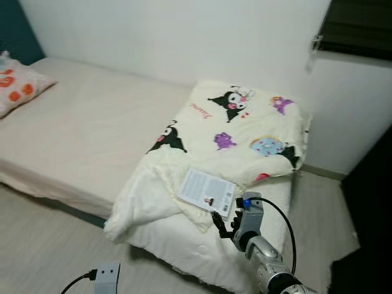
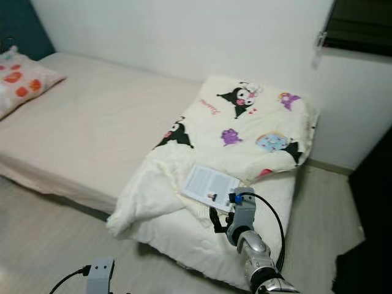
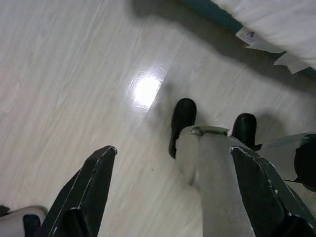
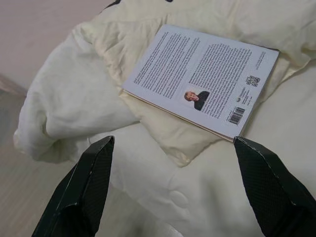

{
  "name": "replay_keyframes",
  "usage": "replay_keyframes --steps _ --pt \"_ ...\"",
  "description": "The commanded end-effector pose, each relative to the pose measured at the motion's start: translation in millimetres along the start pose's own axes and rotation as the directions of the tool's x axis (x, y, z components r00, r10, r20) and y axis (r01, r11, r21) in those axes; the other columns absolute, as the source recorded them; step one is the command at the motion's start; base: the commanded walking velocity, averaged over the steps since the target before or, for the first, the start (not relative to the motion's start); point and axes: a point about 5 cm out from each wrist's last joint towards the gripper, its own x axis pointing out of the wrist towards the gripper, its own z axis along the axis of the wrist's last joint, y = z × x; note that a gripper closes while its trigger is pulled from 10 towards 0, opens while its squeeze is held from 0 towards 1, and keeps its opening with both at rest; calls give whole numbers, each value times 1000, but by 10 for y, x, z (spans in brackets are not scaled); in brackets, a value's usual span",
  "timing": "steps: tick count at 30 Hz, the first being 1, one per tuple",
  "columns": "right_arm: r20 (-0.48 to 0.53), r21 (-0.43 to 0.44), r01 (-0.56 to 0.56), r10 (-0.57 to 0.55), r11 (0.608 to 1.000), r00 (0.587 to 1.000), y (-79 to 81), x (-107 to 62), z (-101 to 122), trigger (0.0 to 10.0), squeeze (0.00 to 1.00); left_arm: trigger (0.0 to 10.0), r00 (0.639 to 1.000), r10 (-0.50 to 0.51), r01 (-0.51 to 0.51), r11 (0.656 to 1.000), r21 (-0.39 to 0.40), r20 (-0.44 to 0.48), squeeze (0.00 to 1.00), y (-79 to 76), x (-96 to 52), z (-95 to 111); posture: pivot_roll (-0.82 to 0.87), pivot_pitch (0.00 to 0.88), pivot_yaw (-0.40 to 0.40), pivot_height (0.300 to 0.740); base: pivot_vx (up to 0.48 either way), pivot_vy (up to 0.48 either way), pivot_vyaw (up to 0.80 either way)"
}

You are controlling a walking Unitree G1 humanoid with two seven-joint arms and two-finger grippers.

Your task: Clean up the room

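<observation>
Bedroom, mid-tidy: a thin paperback book [image 1: 207, 192] lying back cover up on a rumpled cream comforter [image 1: 245, 131] printed with cartoon characters, lower centre of the left eye frame, at the foot end of a bed [image 1: 92, 128]. An orange-patterned pillow [image 1: 18, 86] at the far left edge.

Right gripper [image 1: 223, 228] raised just below and right of the book, jaws spread wide; in the right wrist view, black fingers [image 4: 84, 192] flanking the frame's lower corners, with the book's barcode corner in the gap between them. Not yet touching the cover. Silver forearm angled up from the lower right, black cable looping beside the wrist.

Judged light, flat and fairly stiff, though liable to flex and fan open if pinched at a loose corner. Glossy cover probably slippery. Soft bedding underneath likely to give under pressure, so sliding a finger beneath the near edge should be easy. Best hold apparently across the near corner or the long edge overhanging the fold, both covers pinched together.

Left gripper [image 3: 173, 197] hanging low over pale wood floor [image 3: 74, 74], jaws apart and holding nothing, the robot's own feet below.
</observation>
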Motion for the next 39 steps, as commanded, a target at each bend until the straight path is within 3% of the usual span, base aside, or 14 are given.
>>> replay_keyframes --steps 1,5,9,13,23,39 --pt "5 18 27 -27 999 1000 -34 -22 -24 10000 0 10000 1000 5 -5 1000 5 -19 0 45 -13 -51 -137 120 -22 740 0 0 706" --pt "2 46 58 -58 997 998 -56 -16 -17 10000 0 10000 999 -18 18 1000 -7 -26 0 28 -10 -48 -144 115 -17 740 0 -352 0" --pt "-13 34 53 -53 998 999 -32 -8 -31 10000 0 10000 998 -30 32 999 32 -48 0 -10 -3 -49 -151 117 -18 740 0 -469 0" --pt "-6 16 15 -15 1000 1000 -11 -26 -54 10000 0 10000 1000 -15 15 1000 -3 -27 0 -15 4 -13 -151 115 -19 740 0 -419 173" --pt "-47 11 138 -137 990 989 -137 -42 -71 10000 0 10000 999 -25 24 1000 -16 -25 0 -25 11 16 -158 109 -14 740 0 0 428" --pt "-63 84 57 -51 995 997 -20 9 -54 10000 0 10000 1000 -12 12 1000 -17 -24 0 -10 11 20 -158 114 -25 725 0 0 0"
